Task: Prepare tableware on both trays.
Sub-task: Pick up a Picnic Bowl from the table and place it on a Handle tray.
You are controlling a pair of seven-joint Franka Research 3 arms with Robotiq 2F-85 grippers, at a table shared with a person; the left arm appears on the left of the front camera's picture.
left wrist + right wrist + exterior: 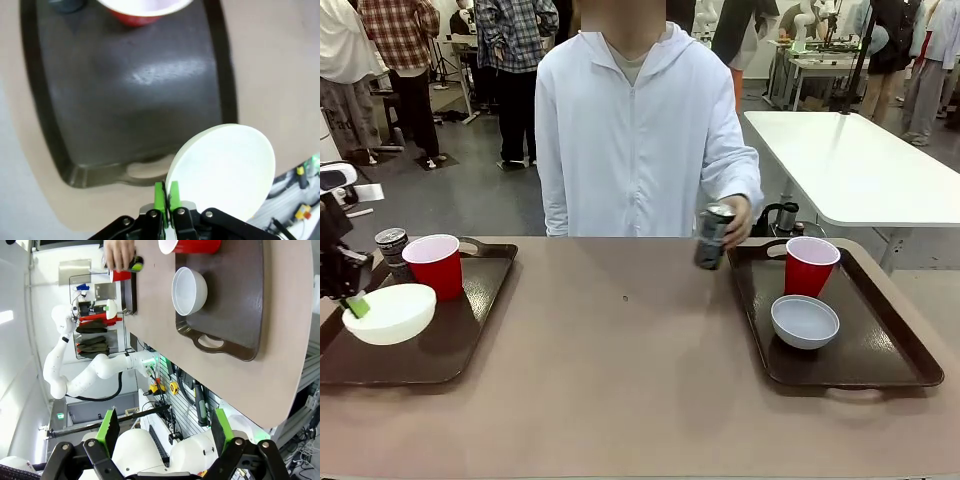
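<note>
Over the left tray (470,330) | left gripper (166,196) pinched the bowl (390,312) by its rim, likely to set it down | right gripper (165,427) gaped wide, empty | person's hand (732,218) brought a can (712,238) toward the right tray (890,350)

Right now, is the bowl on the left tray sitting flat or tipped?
Tipped. The bowl leans over the left tray, its rim pinched in the left gripper, whose jaws are shut on it.

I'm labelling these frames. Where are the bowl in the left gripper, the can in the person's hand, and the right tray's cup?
bowl (390,312), front view, on its outer white side.
can (712,238), front view, mid-body below the hand.
cup (810,268), front view, on its red side wall.
</note>
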